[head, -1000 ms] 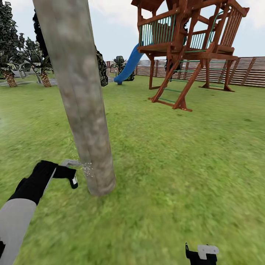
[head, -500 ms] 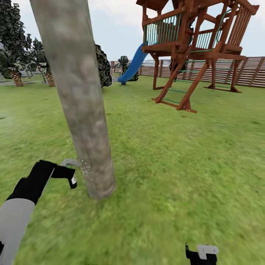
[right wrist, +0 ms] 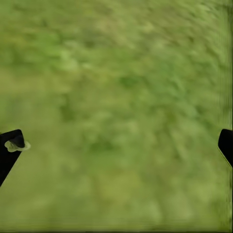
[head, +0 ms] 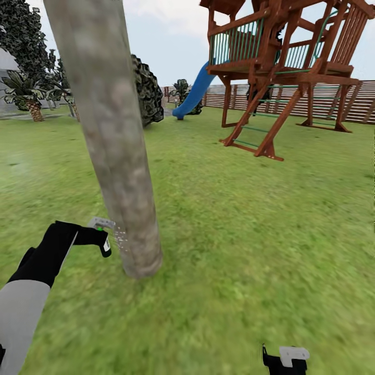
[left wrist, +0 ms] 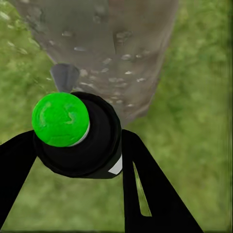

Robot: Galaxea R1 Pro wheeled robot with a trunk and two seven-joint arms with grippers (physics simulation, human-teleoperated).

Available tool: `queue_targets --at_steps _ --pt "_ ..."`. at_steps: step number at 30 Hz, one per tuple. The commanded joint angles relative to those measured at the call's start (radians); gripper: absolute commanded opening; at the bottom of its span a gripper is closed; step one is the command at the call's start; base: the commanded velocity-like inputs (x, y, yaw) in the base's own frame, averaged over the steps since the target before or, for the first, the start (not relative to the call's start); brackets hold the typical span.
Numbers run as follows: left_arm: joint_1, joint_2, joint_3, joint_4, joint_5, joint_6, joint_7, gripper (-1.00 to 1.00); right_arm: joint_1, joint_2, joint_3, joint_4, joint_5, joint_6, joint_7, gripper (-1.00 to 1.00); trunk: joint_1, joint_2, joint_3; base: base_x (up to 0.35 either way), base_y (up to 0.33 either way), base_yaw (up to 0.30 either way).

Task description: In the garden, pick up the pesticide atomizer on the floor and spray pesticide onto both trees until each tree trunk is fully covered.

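Head view, left to right. At 9 to 10 o'clock, short palms and a dark conifer stand at the lawn's far edge. At 7 o'clock the left arm reaches forward; its left end effector is closed around the pesticide atomizer, a black body with a green cap, which is held low above the lawn just beside the foot of the tree trunk. A cloud of pale droplets hangs between the nozzle and the bark. The trunk, mottled grey-tan, rises from 7 o'clock to the 11 o'clock edge, leaning slightly.

Left wrist view: the two black fingers flank the atomizer, green cap towards the camera; droplets speckle the trunk ahead.

At 1 to 2 o'clock stands a red-brown wooden playset with a blue slide, backed by a slatted fence.

At 5 o'clock the right end effector sits low. Right wrist view: its fingers stand wide apart at opposite edges, holding nothing, over grass.
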Motion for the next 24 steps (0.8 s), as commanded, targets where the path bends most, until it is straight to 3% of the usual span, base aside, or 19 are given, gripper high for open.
queue_targets --at_steps 1,7,20,24 --pt "0.0 0.0 0.0 0.001 0.0 0.0 0.0 -1.0 0.0 0.0 0.0 0.0 0.0 0.0 0.0 1.0 0.0 0.0 0.0 -0.087 -0.268 0.0" --pt "0.0 0.001 0.003 0.005 -0.002 0.0 0.001 -1.0 0.0 0.0 0.0 0.0 0.0 0.0 0.0 1.0 0.0 0.0 0.0 -0.006 -0.268 0.025" --pt "0.0 0.0 0.001 0.005 -0.001 0.0 0.005 -1.0 0.0 0.0 0.0 0.0 0.001 0.0 0.0 1.0 0.0 0.0 0.0 -0.001 -0.271 0.261" --pt "0.0 0.0 0.001 0.004 -0.001 0.0 0.006 -1.0 0.0 0.0 0.0 0.0 0.0 -0.001 0.0 1.0 0.0 0.0 0.0 -0.096 -0.272 0.06"
